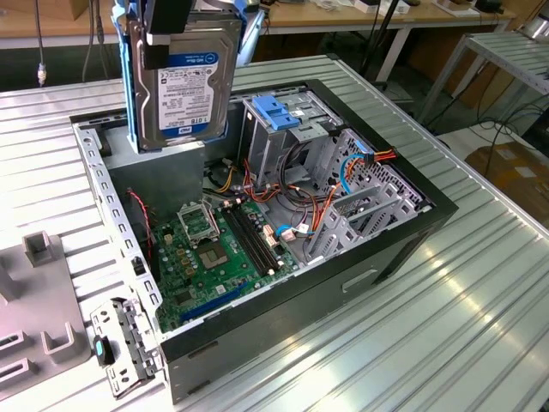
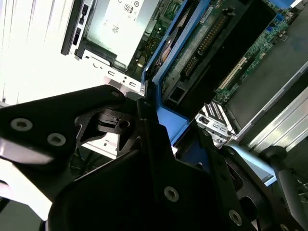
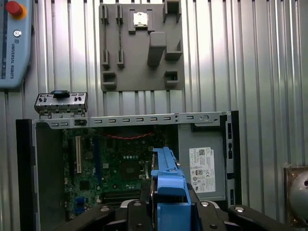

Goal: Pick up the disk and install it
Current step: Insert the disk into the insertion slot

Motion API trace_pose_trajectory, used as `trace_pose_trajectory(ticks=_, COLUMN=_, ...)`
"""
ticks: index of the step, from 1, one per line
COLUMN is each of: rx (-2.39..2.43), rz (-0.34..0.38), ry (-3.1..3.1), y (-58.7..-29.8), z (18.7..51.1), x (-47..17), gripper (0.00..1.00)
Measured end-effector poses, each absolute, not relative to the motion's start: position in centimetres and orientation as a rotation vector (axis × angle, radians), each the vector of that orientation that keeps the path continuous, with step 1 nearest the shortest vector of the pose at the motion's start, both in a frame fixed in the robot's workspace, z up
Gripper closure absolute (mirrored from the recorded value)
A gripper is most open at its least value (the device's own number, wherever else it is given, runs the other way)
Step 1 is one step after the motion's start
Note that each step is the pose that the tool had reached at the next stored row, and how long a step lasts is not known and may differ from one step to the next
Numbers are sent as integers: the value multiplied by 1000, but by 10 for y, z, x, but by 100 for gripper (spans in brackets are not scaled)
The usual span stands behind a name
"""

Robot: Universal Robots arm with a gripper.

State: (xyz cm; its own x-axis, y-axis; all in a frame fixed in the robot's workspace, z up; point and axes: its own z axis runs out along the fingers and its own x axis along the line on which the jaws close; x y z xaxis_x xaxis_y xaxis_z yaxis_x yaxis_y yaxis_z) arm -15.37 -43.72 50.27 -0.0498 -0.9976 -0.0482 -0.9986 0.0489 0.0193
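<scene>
Above the open black desktop computer case [image 1: 403,249], toward the exterior view's left, hangs the disk [image 1: 184,86]: flat silver metal, rectangular, with a white-and-blue label and a blue plastic carrier frame. It is upright, label face toward the exterior camera, and clear of the table. The black gripper [image 1: 167,34] is clamped on its upper end, fingers pressed against the carrier. The disk's lower edge sits over the grey power supply box [image 1: 163,163] at the case's far corner; contact between them cannot be told.

In the first wrist view the disk [image 3: 168,175] is seen edge-on as a blue strip between the black fingers [image 3: 139,211]. It is over the case interior, between the green motherboard [image 3: 103,168] and the power supply box with its white sticker [image 3: 202,168]. In the second wrist view the carrier's blue edge [image 2: 166,65] runs up from the gripper body.

Inside the case:
- the motherboard lies flat on the floor
- a tall metal drive cage with a blue plastic top [image 1: 279,116] stands just beside the disk on the exterior view's right
- orange and red cables [image 1: 322,210] lie loose near the cage

The case rests on a ribbed aluminium table [image 1: 446,326]. Also on the table are a grey fixture plate with raised blocks [image 3: 139,48], a small perforated metal bracket [image 3: 61,103] just beside the case rim, and a light-blue pendant with a red button [image 3: 14,43].
</scene>
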Motion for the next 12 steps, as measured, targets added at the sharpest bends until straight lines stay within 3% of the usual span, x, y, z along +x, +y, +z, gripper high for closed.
trace_pose_trajectory(ticks=12, rx=-2150, rz=74, ry=2259, y=-443, z=503, x=-154, gripper=63)
